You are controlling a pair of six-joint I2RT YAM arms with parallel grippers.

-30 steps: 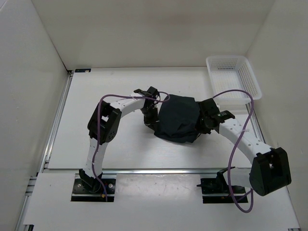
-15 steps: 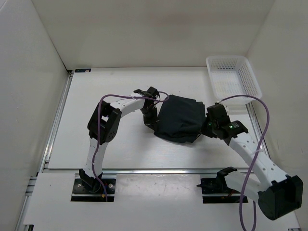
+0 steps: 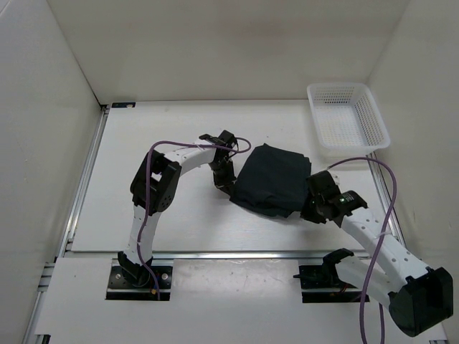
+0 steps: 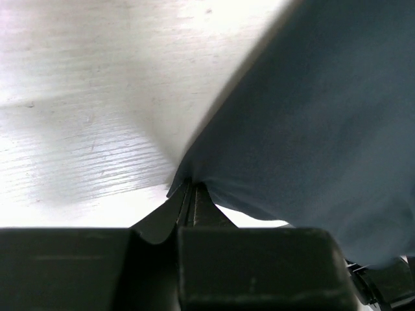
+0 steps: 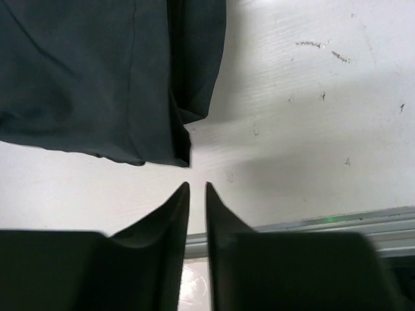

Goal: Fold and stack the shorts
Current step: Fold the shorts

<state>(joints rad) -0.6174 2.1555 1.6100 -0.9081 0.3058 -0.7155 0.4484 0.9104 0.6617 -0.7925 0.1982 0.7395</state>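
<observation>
The dark navy shorts [image 3: 271,179] lie folded in a flat bundle at the table's middle. My left gripper [image 3: 224,179] is at their left edge, shut on a pinch of that edge. In the left wrist view the cloth [image 4: 311,116] runs from the closed fingertips of the left gripper [image 4: 191,184]. My right gripper [image 3: 310,204] sits just off the shorts' near right corner. In the right wrist view the right gripper [image 5: 197,186] is empty with a narrow gap between its tips, a little short of the shorts' hem [image 5: 97,78].
A white plastic mesh basket [image 3: 348,115] stands at the back right corner. A metal rail [image 3: 215,252] runs along the table's near edge and another along the left side. White walls enclose the table on three sides.
My right gripper has drawn back from the shorts' right edge toward the near right and holds nothing now. The shorts lie flatter. The left arm has not moved.
</observation>
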